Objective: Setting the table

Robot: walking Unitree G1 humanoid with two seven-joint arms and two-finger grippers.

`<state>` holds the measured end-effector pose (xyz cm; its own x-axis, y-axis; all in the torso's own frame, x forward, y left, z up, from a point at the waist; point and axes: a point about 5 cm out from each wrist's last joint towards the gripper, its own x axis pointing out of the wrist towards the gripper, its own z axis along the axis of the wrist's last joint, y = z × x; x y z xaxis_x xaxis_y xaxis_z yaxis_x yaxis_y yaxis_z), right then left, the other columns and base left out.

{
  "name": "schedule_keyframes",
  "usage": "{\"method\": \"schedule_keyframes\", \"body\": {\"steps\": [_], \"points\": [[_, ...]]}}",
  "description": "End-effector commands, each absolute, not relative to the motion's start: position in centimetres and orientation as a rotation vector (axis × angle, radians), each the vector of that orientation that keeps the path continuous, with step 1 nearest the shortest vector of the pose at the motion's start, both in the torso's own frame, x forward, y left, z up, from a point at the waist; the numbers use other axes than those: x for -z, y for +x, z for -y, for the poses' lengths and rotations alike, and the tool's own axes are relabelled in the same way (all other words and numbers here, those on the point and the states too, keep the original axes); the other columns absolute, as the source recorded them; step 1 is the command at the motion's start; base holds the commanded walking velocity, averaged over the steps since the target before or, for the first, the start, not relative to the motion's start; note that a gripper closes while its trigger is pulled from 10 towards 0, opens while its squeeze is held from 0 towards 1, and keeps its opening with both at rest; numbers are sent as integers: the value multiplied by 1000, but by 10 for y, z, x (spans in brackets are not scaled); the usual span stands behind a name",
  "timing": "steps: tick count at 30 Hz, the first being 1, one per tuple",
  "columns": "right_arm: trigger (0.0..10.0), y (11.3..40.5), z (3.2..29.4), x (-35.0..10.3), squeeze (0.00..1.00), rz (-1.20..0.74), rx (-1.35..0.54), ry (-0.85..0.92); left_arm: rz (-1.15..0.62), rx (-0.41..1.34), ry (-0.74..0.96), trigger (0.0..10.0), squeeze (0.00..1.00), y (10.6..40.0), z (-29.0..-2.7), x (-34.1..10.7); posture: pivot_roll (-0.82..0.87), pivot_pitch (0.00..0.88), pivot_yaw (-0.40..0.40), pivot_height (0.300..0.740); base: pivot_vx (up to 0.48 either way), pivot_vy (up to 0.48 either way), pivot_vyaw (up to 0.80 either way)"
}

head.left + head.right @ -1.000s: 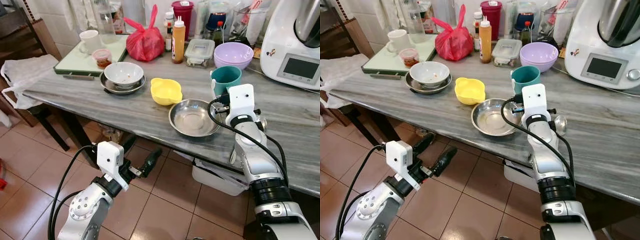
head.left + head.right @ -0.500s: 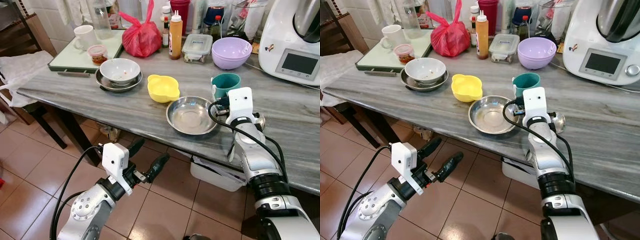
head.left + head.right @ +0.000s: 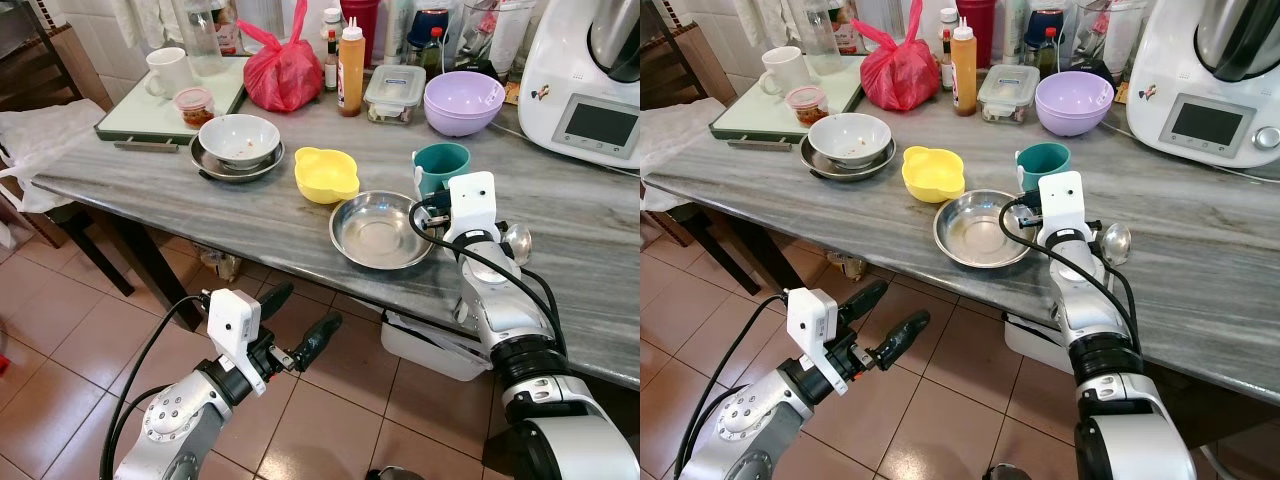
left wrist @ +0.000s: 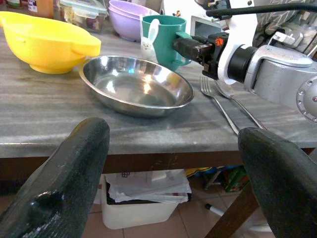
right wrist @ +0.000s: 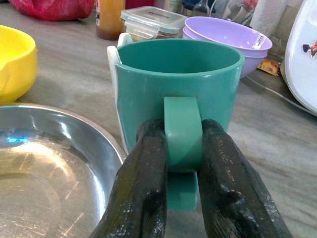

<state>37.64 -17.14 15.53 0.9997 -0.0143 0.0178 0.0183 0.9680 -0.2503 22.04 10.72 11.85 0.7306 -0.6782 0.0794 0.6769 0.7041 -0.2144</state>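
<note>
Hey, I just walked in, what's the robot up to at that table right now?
It is setting the table. Its right hand has closed on the handle of the teal mug, which stands upright on the grey table just behind a steel dish. A fork and a spoon lie on the table beside that arm. The left hand hangs open in front of the table edge, over the tiled floor, holding nothing. A yellow bowl sits left of the dish.
</note>
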Motion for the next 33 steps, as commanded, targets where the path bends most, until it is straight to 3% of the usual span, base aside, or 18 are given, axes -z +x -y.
{"method": "schedule_keyframes", "body": {"steps": [1,2,3,4,21,33], "points": [[10000,378,167,-157,0,23,5,-241,-6,761,-227,10000,0,220,-108,-121,-116,124,55,740,0,0,0],[10000,378,166,-156,0,24,2,-237,-6,761,-227,10000,0,220,-108,-121,-116,124,55,740,0,0,0],[10000,378,166,-156,831,26,3,-230,-6,762,-227,10000,0,220,-107,-121,-116,123,57,740,0,0,0],[10000,378,166,-156,1000,28,8,-219,-6,763,-227,10000,0,220,-107,-122,-116,123,57,740,0,0,0],[10000,381,170,-176,1000,104,38,-197,-8,757,-218,10000,0,222,-109,-122,-113,114,63,740,0,0,0],[10000,371,152,-209,1000,300,-6,-278,0,742,-212,10000,0,225,-111,-123,-108,88,58,740,0,0,0]]}}
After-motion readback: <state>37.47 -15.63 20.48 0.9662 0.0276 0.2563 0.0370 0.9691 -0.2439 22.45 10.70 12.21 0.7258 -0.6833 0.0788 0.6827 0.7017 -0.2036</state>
